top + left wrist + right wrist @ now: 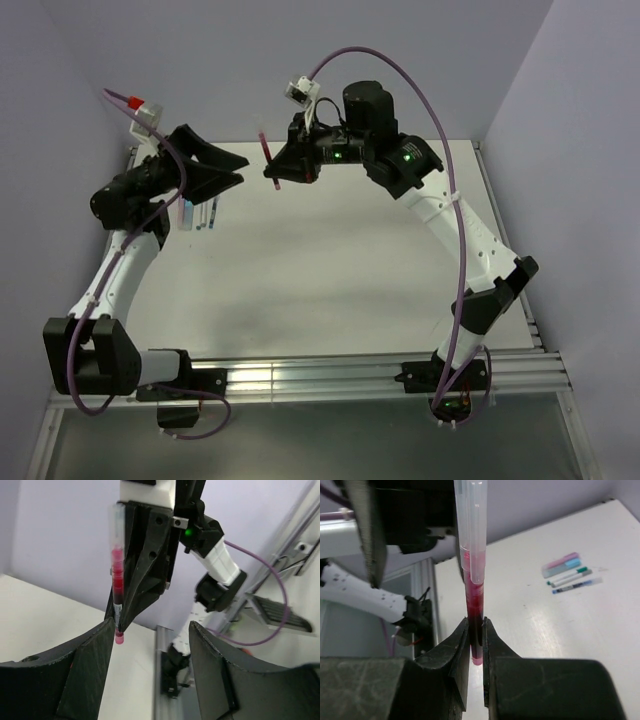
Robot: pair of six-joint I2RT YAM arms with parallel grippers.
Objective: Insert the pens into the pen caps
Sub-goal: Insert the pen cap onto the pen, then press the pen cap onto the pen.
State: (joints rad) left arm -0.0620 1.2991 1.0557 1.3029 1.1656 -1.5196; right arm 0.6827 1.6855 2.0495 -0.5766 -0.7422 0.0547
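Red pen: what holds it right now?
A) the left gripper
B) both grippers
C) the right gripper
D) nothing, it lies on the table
C: the right gripper is pinched shut on the red pen near its lower end, while the left gripper stands open.

Pen (474, 580) upright in R claw (475, 630), L claw (238, 168) just left, other pens (567, 576) on table (330, 280).

The white table (330, 270) bears a small cluster of pens (567, 576) and caps (562, 562) (lying side by side).
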